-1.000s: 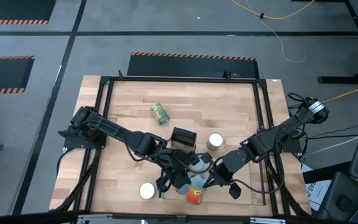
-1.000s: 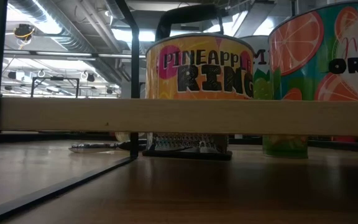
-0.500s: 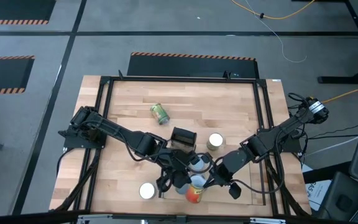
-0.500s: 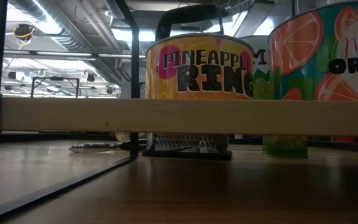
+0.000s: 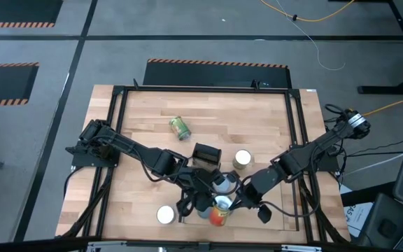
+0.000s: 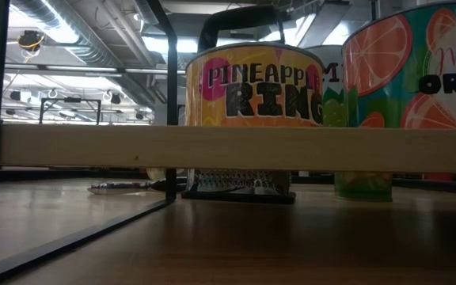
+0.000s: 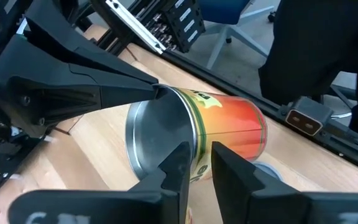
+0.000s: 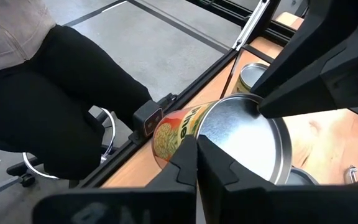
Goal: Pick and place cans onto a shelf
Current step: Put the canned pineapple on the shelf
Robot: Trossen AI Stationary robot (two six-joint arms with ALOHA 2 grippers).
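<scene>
A robotics lab or workshop. Grey floor [image 5: 187, 35] with hazard-striped mats [image 5: 9, 24] — loose yellow cable [image 5: 306, 17], exposed ceiling ducts [image 6: 77, 32].

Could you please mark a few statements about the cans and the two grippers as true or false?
1. A green can lies on its side on the table, away from both arms. True.
2. The two grippers are at opposite ends of the table. False: the left gripper and the right gripper meet at the same orange can.
3. A pineapple can stands on the shelf. True.
4. The orange can stands upright and untouched. False: it is tipped over, and the right gripper pinches its silver rim.
</scene>
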